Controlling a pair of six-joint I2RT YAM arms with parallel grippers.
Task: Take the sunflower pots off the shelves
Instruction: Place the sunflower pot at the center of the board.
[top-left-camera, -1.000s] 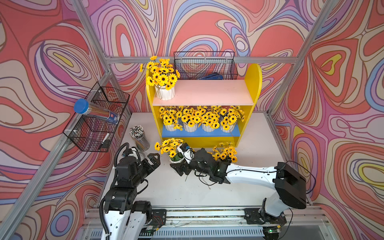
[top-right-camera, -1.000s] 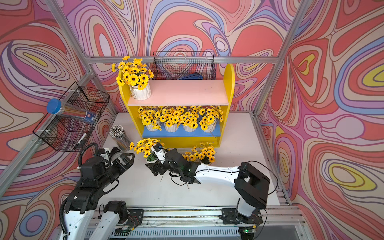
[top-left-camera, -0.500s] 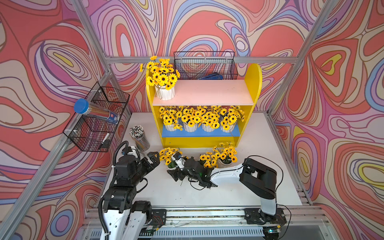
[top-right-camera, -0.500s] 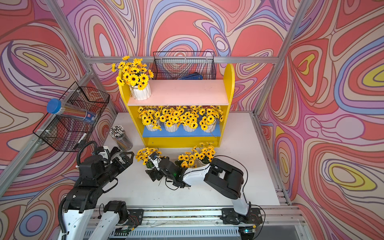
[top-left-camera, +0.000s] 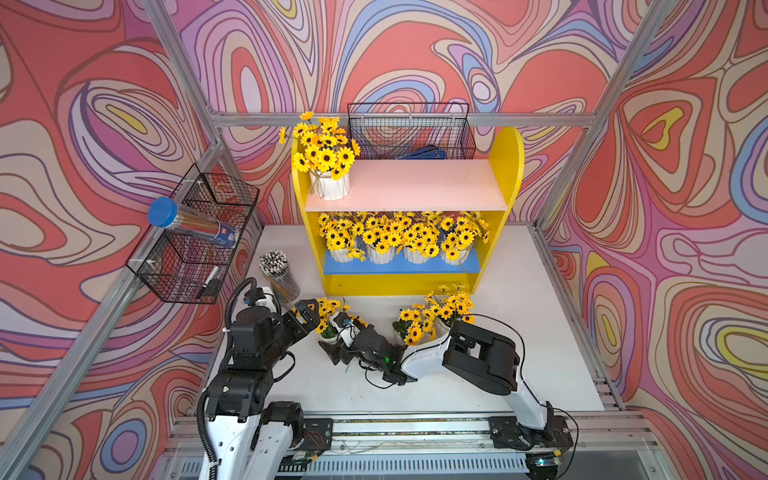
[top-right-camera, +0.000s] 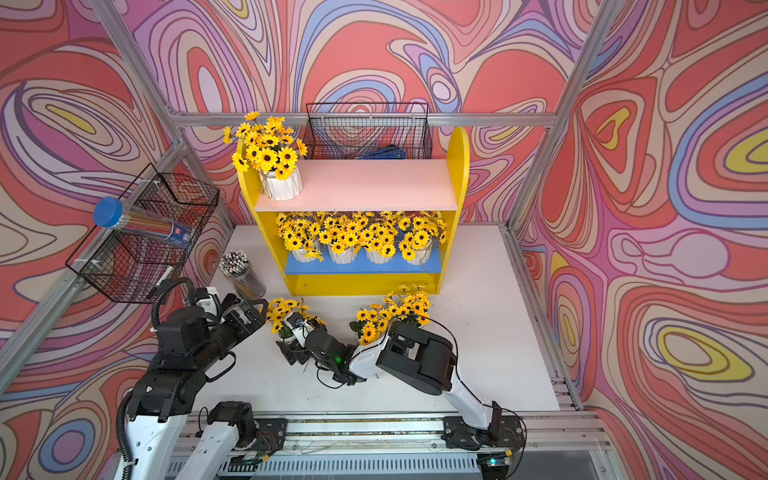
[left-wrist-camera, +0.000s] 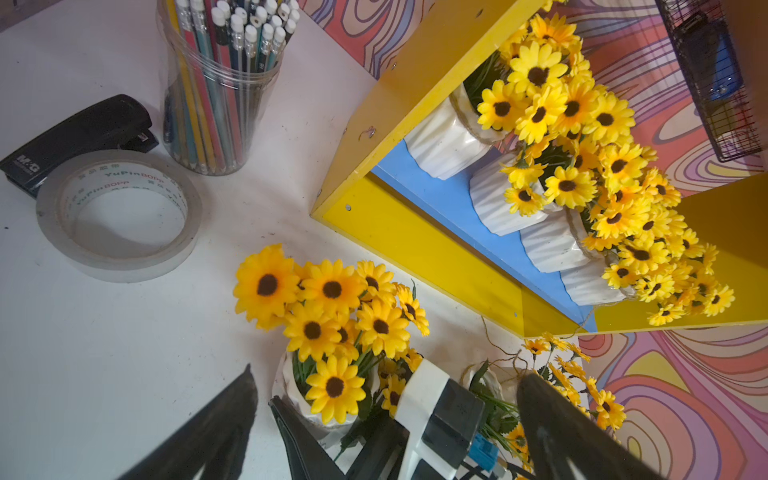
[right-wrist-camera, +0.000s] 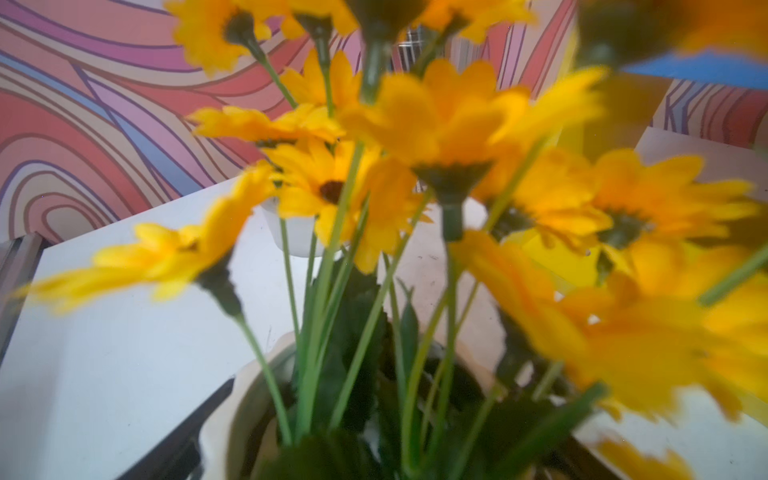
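The yellow shelves (top-left-camera: 505, 166) stand at the back of the table. One sunflower pot (top-left-camera: 328, 183) sits on the pink upper board and several (top-left-camera: 399, 241) line the blue lower board. Two sunflower pots (top-left-camera: 415, 326) (top-left-camera: 453, 305) stand on the table in front. My right gripper (top-left-camera: 334, 343) is shut on another sunflower pot (top-left-camera: 330, 318) low over the table's front left. In the right wrist view one finger (right-wrist-camera: 187, 424) lies against its white wall (right-wrist-camera: 224, 415). My left gripper (top-left-camera: 309, 313) hangs open and empty just left of that pot (left-wrist-camera: 299, 399).
A clear cup of pencils (top-left-camera: 278, 270) stands left of the shelves, with a tape roll (left-wrist-camera: 116, 216) and a black stapler (left-wrist-camera: 79, 137) beside it. Black wire baskets hang on the left wall (top-left-camera: 195, 241) and behind the shelves (top-left-camera: 409, 133). The white table (top-left-camera: 532, 340) stretches to the right.
My right arm has folded back toward the front, carrying its sunflower pot down and nearer the table's front left. The left arm has barely moved.
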